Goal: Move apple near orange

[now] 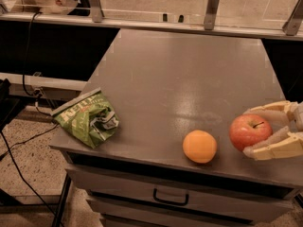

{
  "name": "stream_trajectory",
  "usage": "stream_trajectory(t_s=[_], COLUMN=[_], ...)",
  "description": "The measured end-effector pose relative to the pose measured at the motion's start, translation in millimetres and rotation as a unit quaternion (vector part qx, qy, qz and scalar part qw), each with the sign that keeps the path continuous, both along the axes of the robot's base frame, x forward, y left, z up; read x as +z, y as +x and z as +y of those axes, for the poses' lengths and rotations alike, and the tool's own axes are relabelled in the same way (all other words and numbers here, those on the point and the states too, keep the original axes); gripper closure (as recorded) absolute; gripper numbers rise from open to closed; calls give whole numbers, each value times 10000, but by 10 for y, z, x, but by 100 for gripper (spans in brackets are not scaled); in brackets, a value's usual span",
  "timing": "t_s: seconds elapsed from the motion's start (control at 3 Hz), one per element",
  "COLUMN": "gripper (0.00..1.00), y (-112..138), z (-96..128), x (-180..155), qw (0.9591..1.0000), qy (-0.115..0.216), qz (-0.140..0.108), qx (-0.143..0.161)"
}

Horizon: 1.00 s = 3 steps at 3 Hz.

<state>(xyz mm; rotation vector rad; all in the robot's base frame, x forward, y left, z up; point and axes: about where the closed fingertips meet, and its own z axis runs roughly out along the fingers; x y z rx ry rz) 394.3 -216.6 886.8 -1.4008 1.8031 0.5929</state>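
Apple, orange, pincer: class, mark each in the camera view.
apple [250,131]: camera view, its red front.
orange [200,146]: camera view, its middle.
pincer [246,132]: camera view, at right, midway between fingertips gripping apple.

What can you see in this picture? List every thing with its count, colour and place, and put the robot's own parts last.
apple: one, red with yellowish streaks, at the table's front right, between the jaws
orange: one, plain orange, near the front edge, just left of the apple and apart from it
chip bag: one, green, crumpled, on the front left corner
table: one, grey top, centre of view
drawer: one, grey with a dark handle, under the tabletop's front
rail: one, metal with glass panels, along the table's far edge
gripper: one, cream, reaching in from the right edge, jaws closed on either side of the apple
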Motion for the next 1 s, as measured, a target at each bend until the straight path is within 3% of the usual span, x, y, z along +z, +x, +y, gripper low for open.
stream_trajectory(t_s=[0.33,0.67,1.0], gripper=[100,84,61], y=[-20,-19,-5], z=[71,99,70], x=[-83,-154,-228], qw=[9999,10000,9999], qy=[94,34,-88], qz=[-6,-35,-104], qx=[50,12,-83])
